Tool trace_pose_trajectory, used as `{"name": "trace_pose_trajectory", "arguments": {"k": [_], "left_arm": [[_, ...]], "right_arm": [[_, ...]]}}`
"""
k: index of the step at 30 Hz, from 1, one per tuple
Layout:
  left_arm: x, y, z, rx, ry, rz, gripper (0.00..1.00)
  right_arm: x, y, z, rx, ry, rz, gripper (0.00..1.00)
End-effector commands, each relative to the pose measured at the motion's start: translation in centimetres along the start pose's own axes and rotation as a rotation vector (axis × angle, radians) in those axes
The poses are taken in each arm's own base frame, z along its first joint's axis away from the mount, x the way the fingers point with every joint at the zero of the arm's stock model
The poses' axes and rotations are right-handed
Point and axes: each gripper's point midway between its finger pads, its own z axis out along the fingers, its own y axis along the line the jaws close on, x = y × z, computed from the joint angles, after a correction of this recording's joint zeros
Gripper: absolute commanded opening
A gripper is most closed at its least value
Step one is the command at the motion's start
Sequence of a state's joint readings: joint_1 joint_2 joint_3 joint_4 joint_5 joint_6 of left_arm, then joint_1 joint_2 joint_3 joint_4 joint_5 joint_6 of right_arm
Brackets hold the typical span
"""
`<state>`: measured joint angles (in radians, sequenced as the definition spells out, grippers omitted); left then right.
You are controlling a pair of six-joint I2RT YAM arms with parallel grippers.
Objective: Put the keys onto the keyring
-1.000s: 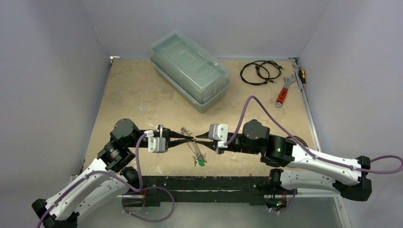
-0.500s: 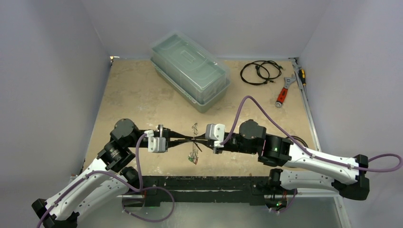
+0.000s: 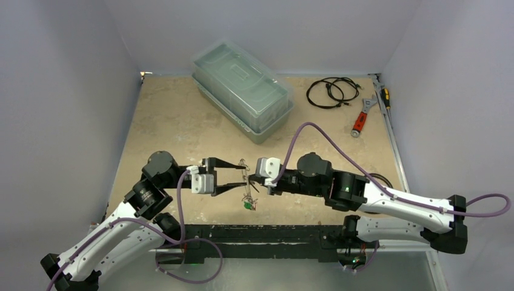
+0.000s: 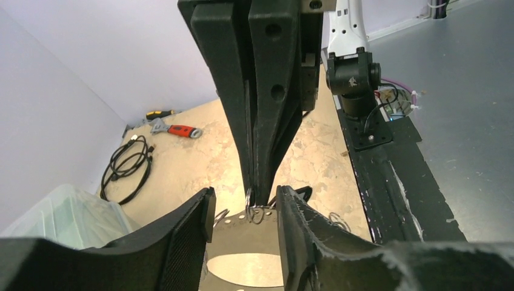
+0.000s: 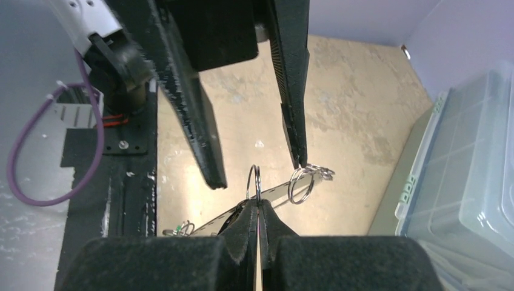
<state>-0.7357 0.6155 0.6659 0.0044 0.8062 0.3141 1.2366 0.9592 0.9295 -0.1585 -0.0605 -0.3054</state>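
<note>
1. The tan, marbled surface carries everything, with both arms reaching inward over its near half.
2. A clear lidded plastic storage box sits at an angle towards the far edge, well apart from the arms.
3. The left gripper points right. Its jaws are spread wide and grip nothing. They are both on the left side of the keyring, spaced along its length (in the right wrist view, one fingertip lies right against a small split ring on the plate's rim).
4. The right gripper points left and meets the left one nose to nose. Its jaws are pressed together on the rim of the keyring, so it alone holds the ring.
5. A coiled black cable lies at the far right of the surface.
6. A red-handled adjustable wrench lies just beside the cable, on the side nearer the right wall.
7. The keyring is a flat silver plate with small holes along its rim. It is held up off the surface between the two grippers, with a few small split rings hooked to its edge.
8. The keys dangle in a small cluster from the near side of the keyring. One has a green tag, and the others are too small to tell apart.
</note>
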Motion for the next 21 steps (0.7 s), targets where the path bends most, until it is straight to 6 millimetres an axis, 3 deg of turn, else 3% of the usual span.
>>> {"name": "trace_pose_trajectory", "arguments": {"k": [1,5,11,18,21], "left_arm": [[-0.2,0.6,0.0,-0.016,0.023,0.024,0.44],[0.3,0.4,0.2,0.005,0.033,0.008,0.4],[1.6,0.2,0.7,0.032,0.062,-0.032,0.31],[2.1,0.4,1.1,0.033,0.072,-0.055,0.33],[2.4,0.1,1.4,0.052,0.069,-0.072,0.3]], "right_arm": [[-1.1,-1.8,0.4,0.073,0.029,-0.002,0.0],[0.0,-2.1,0.8,0.09,0.087,0.006,0.0],[-0.3,-1.9,0.4,0.078,0.076,0.011,0.0],[-0.8,-1.3,-0.1,0.049,0.048,0.01,0.0],[-0.7,-1.3,-0.2,0.048,0.051,0.007,0.0]]}}
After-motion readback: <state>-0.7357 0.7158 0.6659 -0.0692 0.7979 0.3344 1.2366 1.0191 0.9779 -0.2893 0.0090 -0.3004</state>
